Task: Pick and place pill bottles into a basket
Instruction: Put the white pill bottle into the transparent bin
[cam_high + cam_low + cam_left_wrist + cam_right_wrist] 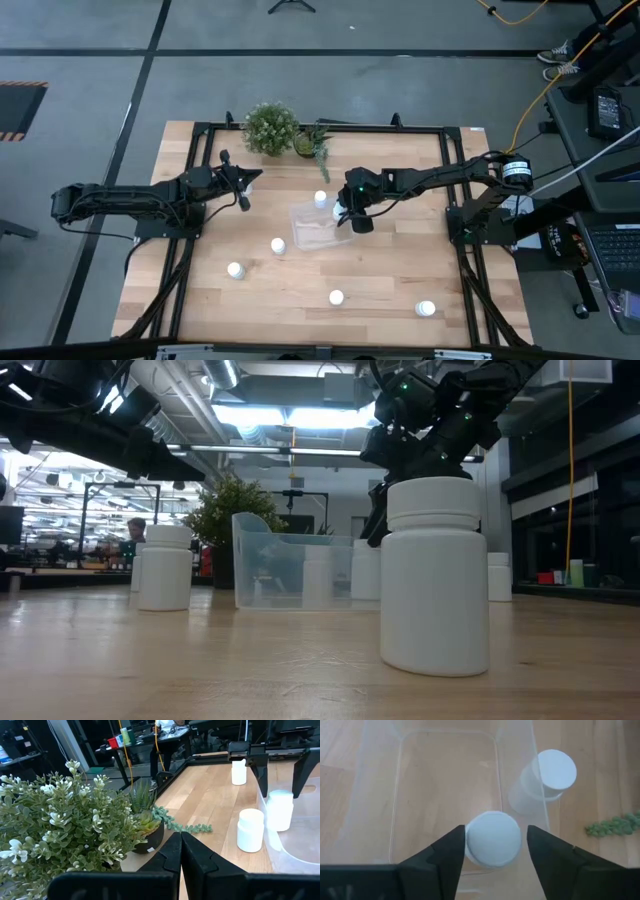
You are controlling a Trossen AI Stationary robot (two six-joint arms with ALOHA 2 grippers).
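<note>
Light wooden table [380,270] on a grey floor, black frame along its edges; we record things from the front edge back. Nearest the front, two pill bottles stand apart from each other, one at [425,309] near the right corner and one at [336,297] nearer the middle; the low view shows a bottle [434,575] very close to the camera, upright. Further back on the left side we note two more, at [235,270] and [278,245], the second just beside the basket's left edge. The basket [305,235], a clear shallow tray, sits near the table's middle. At its right end the right gripper [495,845] hangs over it with its fingers [447,855] spread, one on each side of a bottle [492,839] that stands upright inside the tray close to its wall; narrow gaps show between the cap and both fingers, so we read the bottle as not gripped. Just outside the tray wall, behind it, another bottle [547,777] stands on the wood, seen from above at [320,199]. The left gripper [243,195] waits to the left of the basket, well apart from it, its fingers [170,852] pressed together and holding nothing. At the back edge stand a leafy potted plant [270,127] and a smaller succulent [310,143].
</note>
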